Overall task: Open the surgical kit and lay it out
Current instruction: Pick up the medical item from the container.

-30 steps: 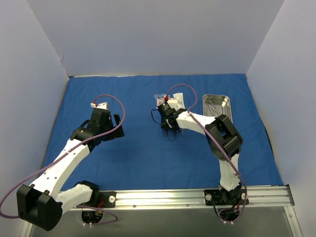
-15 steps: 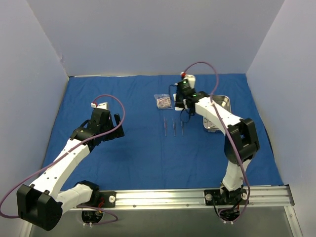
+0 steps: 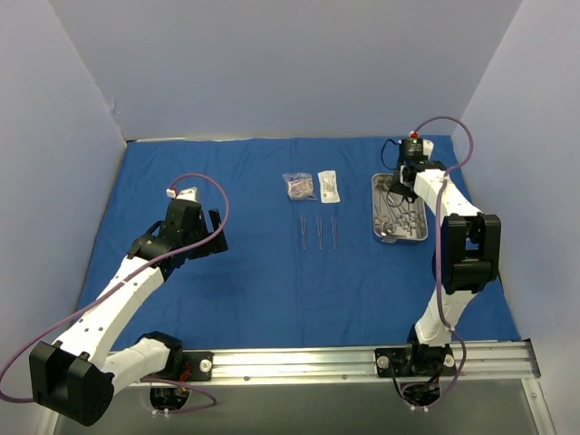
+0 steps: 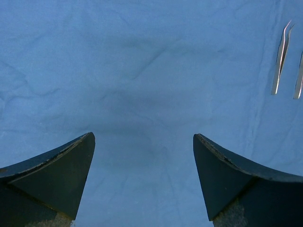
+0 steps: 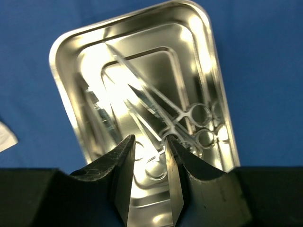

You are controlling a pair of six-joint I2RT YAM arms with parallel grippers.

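The royal-blue cloth wrap [image 3: 245, 272] lies spread flat over the table. The steel tray [image 3: 419, 234] sits at the right and holds several scissor-like instruments [image 3: 391, 207]; they also show in the right wrist view [image 5: 189, 118] inside the tray [image 5: 60, 90]. A clear packet and a white one lie at centre back. Three tweezers [image 3: 319, 233] lie in a row below the packets; two show in the left wrist view [image 4: 280, 59]. My right gripper [image 5: 150, 142] hovers over the tray's far end [image 3: 397, 181], jaws a little apart and empty. My left gripper [image 3: 215, 231] [image 4: 144, 137] is wide open over bare cloth at the left.
Grey walls close in the table on the left, back and right. The arms' mounting rail [image 3: 362, 361] runs along the near edge. A white packet corner [image 5: 5, 137] shows at the left of the right wrist view.
My right arm has swung from the centre of the cloth to the right, over the tray. The second packet and the tweezers now lie uncovered. The left arm has not moved.
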